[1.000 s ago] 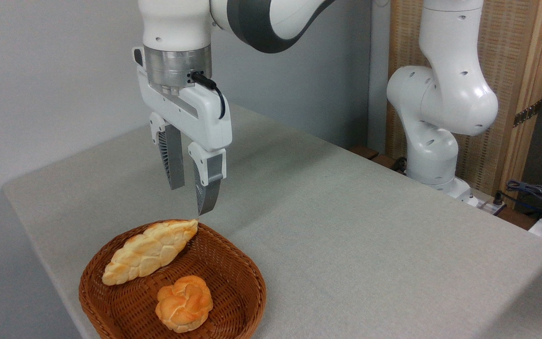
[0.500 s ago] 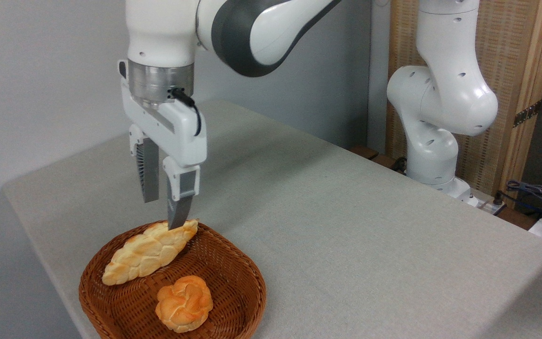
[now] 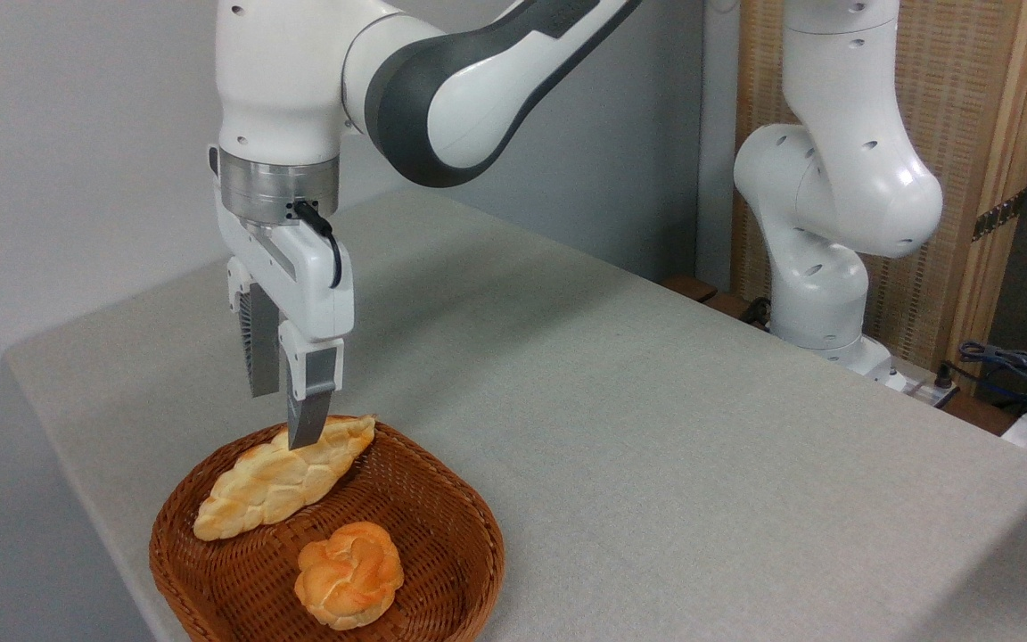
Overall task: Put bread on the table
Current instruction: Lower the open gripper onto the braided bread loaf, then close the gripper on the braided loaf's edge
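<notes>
I have the gripper [image 3: 283,419] hanging over the far part of the basket [image 3: 442,553], fingers pointing straight down and spread, with nothing between them. The bread [image 3: 277,480] lies inside that basket along its far-left side, resting up on the rim, its long axis running from the near left up to the far right. The nearer finger's tip overlaps the loaf's upper half in my view; whether it touches the crust I cannot tell. The other finger sits behind, toward the wall, so the jaws look set to straddle the loaf across its width, which I judge right for a pinch. The bun [image 3: 349,575] sits nearer me, apart from the loaf. The table [image 3: 656,428] to the right is where the loaf must go. I can read no labels or writing anywhere.
</notes>
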You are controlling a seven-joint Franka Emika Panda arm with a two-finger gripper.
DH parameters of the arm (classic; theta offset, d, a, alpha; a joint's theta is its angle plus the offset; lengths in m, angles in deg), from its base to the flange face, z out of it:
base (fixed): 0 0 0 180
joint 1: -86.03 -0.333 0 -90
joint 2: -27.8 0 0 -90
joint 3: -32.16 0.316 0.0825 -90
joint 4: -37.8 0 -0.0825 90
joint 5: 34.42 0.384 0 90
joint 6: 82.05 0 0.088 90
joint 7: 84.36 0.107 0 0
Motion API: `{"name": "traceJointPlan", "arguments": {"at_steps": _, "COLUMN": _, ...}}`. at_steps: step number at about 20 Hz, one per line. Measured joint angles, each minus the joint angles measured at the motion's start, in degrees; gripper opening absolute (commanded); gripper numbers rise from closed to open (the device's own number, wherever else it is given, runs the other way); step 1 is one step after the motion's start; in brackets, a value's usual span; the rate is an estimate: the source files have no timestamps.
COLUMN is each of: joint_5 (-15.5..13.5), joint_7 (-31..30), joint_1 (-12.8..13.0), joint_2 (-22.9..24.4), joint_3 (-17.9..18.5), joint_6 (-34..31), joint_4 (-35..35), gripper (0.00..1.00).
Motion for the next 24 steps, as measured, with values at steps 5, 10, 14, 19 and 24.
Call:
{"name": "traceJointPlan", "arguments": {"at_steps": 5, "joint_5": 0.0, "joint_7": 0.0, "joint_1": -0.5, "joint_2": -1.1, "joint_3": 0.2, "joint_6": 0.0, "joint_4": 0.1, "gripper": 1.00}}
{"name": "traceJointPlan", "arguments": {"at_steps": 10, "joint_5": 0.0, "joint_7": 0.0, "joint_1": -0.9, "joint_2": -3.5, "joint_3": 0.4, "joint_6": 0.0, "joint_4": 0.6, "gripper": 1.00}}
{"name": "traceJointPlan", "arguments": {"at_steps": 14, "joint_5": 0.3, "joint_7": 0.0, "joint_1": -0.9, "joint_2": -3.9, "joint_3": 0.4, "joint_6": 0.0, "joint_4": 0.6, "gripper": 0.64}}
{"name": "traceJointPlan", "arguments": {"at_steps": 19, "joint_5": 2.6, "joint_7": 0.0, "joint_1": -0.9, "joint_2": -4.1, "joint_3": 0.4, "joint_6": 0.0, "joint_4": 0.7, "gripper": 0.49}}
{"name": "traceJointPlan", "arguments": {"at_steps": 24, "joint_5": 2.7, "joint_7": 0.0, "joint_1": -0.9, "joint_2": -4.2, "joint_3": 0.4, "joint_6": 0.0, "joint_4": 0.7, "gripper": 0.50}}
